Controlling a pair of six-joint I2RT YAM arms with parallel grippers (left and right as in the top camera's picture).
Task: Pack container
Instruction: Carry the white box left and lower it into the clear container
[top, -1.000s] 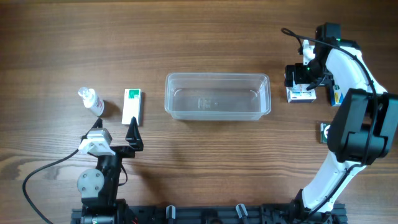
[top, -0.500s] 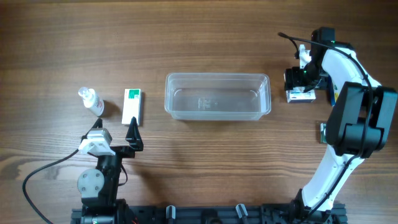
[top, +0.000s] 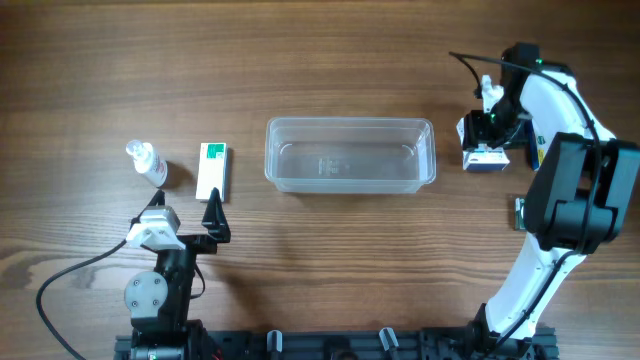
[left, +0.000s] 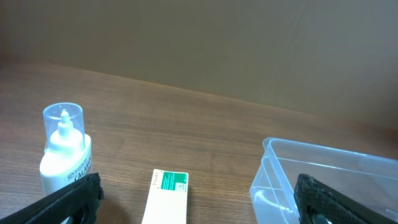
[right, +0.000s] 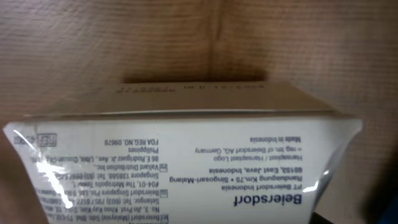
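1. Container (top: 349, 155): clear tub, upright on the table (top: 330, 60), about mid-table, long side running left-right. Wood grain shows through its floor. In the left wrist view one rounded corner and the rim sit at the right.
2. White-blue box (top: 487, 160): just beside the container's right end, apart from it. The lower half of the right wrist view is filled by one face, glossy, with upside-down print including "Beiersdorf".
3. Right tool (top: 487, 135): directly over the white-blue box, hiding part of it in the overhead view. Its fingers are part shut, gripping the box.
4. Second box (top: 541, 150): blue and yellow, further right, mostly hidden by the right arm.
5. Small dark item (top: 521, 212): near the right arm, toward the front edge. Too small to identify.
6. Green-white box (top: 212, 170): lies flat to the left of the container, apart from it, green end pointing away from the robot.
7. Bottle (top: 147, 162): white with a clear cap, left of the green-white box, apart from it. It stands upright in the left wrist view.
8. Left tool (top: 214, 215): just in front of the green-white box, holding nothing. Its fingers (left: 68, 199) sit in the lower corners of the left wrist view, spread wide.
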